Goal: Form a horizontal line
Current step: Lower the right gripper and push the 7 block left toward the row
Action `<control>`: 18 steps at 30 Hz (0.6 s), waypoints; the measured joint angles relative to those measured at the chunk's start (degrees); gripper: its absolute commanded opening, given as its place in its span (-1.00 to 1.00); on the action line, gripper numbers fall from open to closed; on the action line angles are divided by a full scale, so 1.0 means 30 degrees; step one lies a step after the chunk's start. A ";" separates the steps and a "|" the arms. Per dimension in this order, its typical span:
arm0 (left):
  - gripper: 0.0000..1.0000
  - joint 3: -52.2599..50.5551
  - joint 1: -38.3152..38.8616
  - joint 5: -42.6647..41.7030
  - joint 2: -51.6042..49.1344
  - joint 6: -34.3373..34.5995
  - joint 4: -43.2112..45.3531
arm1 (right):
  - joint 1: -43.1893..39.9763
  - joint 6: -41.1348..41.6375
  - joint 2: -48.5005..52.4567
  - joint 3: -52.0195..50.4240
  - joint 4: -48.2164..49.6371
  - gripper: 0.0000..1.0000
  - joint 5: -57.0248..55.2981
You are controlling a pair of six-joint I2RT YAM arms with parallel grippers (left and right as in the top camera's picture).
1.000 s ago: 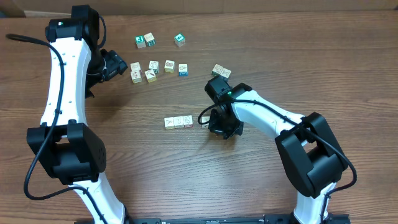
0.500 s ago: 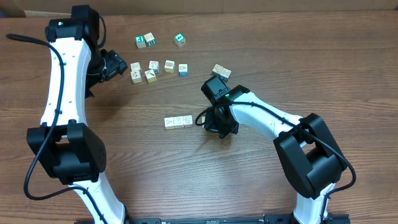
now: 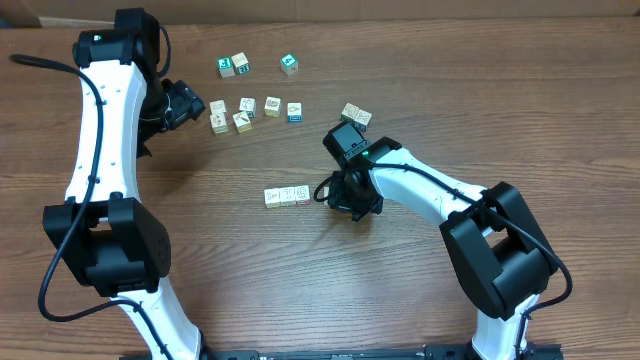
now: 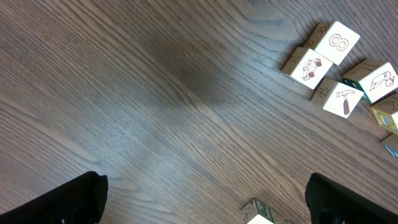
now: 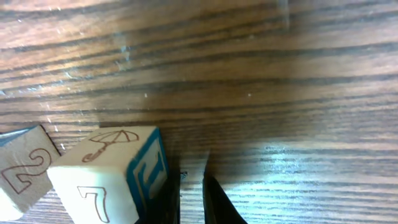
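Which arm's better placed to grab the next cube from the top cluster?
Left. The left gripper sits beside the cluster, jaws open; the right gripper is down at the row's right end.

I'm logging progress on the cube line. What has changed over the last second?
The right gripper slid slightly left, toward the row of cubes, during the first half second, then stopped. Nothing was visibly taken hold of or let go. The row, the scattered cubes and the left gripper stayed where they were.
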State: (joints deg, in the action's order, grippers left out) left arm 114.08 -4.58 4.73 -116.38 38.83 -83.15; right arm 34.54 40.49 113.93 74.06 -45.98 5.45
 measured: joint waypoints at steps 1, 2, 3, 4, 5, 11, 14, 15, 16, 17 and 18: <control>1.00 0.0000 0.0000 0.0000 0.0000 0.0000 0.0000 | 0.0000 -0.0007 0.0000 -0.0015 0.0000 -0.80 -0.0029; 1.00 0.0000 0.0000 0.0000 0.0000 0.0000 0.0000 | 0.0000 -0.0007 0.0000 -0.0015 0.0000 -0.80 -0.0036; 1.00 0.0000 0.0000 0.0000 0.0000 -0.0007 0.0000 | 0.0000 0.0000 0.0000 -0.0015 0.0000 -0.80 -0.0036; 1.00 0.0000 0.0000 0.0000 0.0000 0.0000 0.0000 | 0.0000 0.0000 0.0000 -0.0015 0.0007 -0.80 -0.0044; 1.00 0.0000 0.0000 0.0000 0.0000 0.0000 0.0000 | 0.0000 -0.0007 0.0000 -0.0015 0.0007 -0.80 -0.0044; 1.00 0.0000 0.0000 0.0000 0.0000 -0.0007 0.0000 | 0.0000 -0.0007 0.0000 -0.0015 0.0007 -0.80 -0.0051; 1.00 0.0000 0.0000 0.0000 0.0000 0.0000 -0.0007 | 0.0000 -0.0015 0.0000 -0.0015 0.0036 -0.79 -0.0051; 1.00 0.0000 0.0000 0.0000 0.0000 -0.0007 0.0000 | 0.0000 -0.0007 0.0000 -0.0015 0.0066 -0.80 -0.0051; 1.00 0.0000 0.0000 0.0000 0.0000 0.0000 0.0000 | 0.0000 -0.0007 0.0000 -0.0015 0.0117 -0.80 -0.0051; 1.00 0.0000 0.0000 0.0000 0.0000 0.0000 -0.0007 | 0.0000 0.0000 0.0000 -0.0015 0.0182 -0.80 -0.0087; 1.00 0.0000 0.0000 0.0000 0.0000 -0.0007 0.0000 | 0.0000 0.0000 0.0000 -0.0022 0.0248 -0.80 -0.0117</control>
State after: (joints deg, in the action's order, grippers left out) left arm 114.08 -4.58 4.73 -116.38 38.81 -83.15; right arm 34.54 40.49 113.93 74.00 -45.23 5.10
